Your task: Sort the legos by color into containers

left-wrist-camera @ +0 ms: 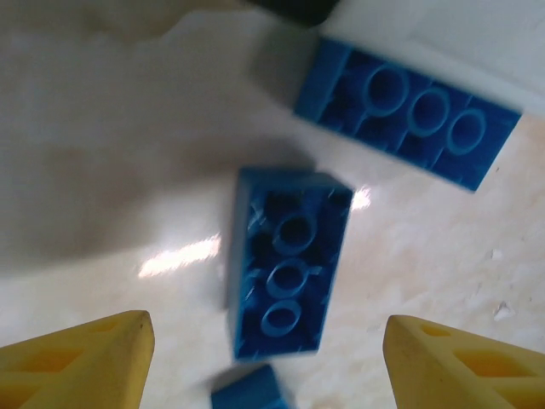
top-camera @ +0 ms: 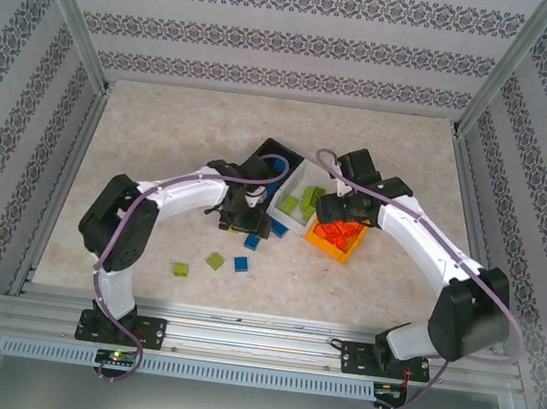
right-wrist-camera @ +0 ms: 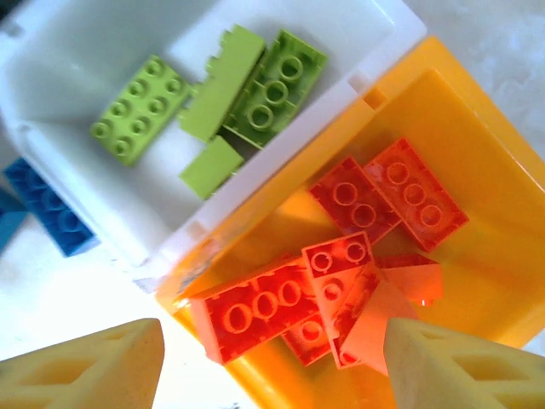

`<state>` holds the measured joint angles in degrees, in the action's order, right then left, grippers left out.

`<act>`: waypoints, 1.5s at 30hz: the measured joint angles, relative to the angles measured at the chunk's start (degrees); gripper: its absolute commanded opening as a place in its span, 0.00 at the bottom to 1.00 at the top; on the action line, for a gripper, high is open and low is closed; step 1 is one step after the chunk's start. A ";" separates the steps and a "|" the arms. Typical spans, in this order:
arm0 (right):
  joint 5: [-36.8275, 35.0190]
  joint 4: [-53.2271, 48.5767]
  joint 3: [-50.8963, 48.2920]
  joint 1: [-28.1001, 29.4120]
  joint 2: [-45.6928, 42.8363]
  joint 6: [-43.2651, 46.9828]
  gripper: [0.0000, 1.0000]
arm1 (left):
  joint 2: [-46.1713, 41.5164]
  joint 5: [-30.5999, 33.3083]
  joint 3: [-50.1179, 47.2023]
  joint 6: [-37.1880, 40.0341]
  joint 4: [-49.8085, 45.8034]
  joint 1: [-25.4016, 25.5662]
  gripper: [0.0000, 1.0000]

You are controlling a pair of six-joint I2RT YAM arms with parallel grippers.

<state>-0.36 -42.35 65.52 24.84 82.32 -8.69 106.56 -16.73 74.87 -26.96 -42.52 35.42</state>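
My left gripper hangs open over a blue lego that lies upside down on the table; a second blue lego lies beyond it by the white bin's wall, and a third blue piece shows at the bottom edge. In the top view the left gripper is in front of the black bin. My right gripper stands open above the orange-yellow bin, which holds several orange-red legos. The white bin holds several lime green legos.
Two lime green legos and a blue lego lie loose on the table near the front. Blue legos sit at the bins' front. A metal rail runs along the near edge; patterned walls enclose the table.
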 measured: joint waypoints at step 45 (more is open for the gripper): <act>9.62 14.25 -4.46 24.72 6.10 3.19 0.86 | 26.40 5.64 50.64 6.67 -14.32 -9.73 0.54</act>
<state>9.26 -28.10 61.06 49.56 88.42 -5.50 132.97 -11.09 125.51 -20.29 -56.84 25.69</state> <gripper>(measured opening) 0.852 0.513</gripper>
